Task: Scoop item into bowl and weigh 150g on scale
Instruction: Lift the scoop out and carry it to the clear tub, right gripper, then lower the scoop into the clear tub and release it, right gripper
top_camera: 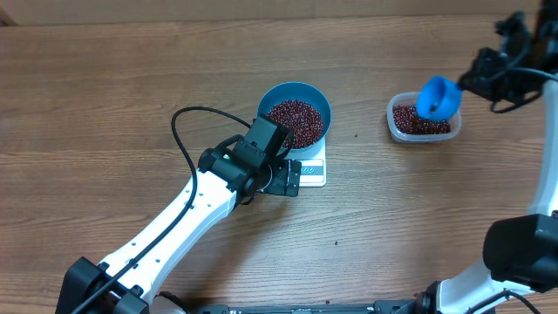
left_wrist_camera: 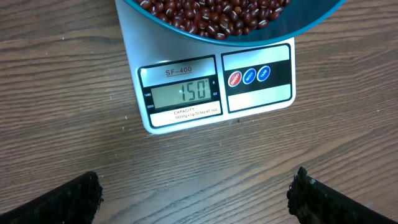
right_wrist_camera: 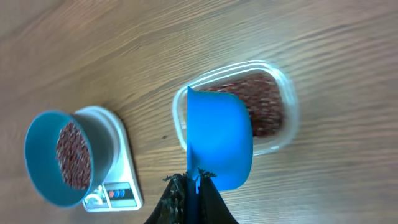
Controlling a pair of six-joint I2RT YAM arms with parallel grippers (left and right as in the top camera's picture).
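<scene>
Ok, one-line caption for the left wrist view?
Scale reads 150 beneath the blue bowl of beans, left tool open over the table.

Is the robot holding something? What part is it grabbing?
The right gripper holds the blue scoop by its handle, over the clear tub. The left gripper is open, holding nothing.

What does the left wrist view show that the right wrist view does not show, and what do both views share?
Only the left wrist view: the display of the scale close enough to read, showing 150, and the two fingertips of the open left gripper at the bottom corners.
Only the right wrist view: the right gripper shut on the blue scoop, which hangs over the clear tub of beans, and the whole round bowl.
Both share: the blue bowl, filled with beans, standing on the scale on the wooden table.
</scene>
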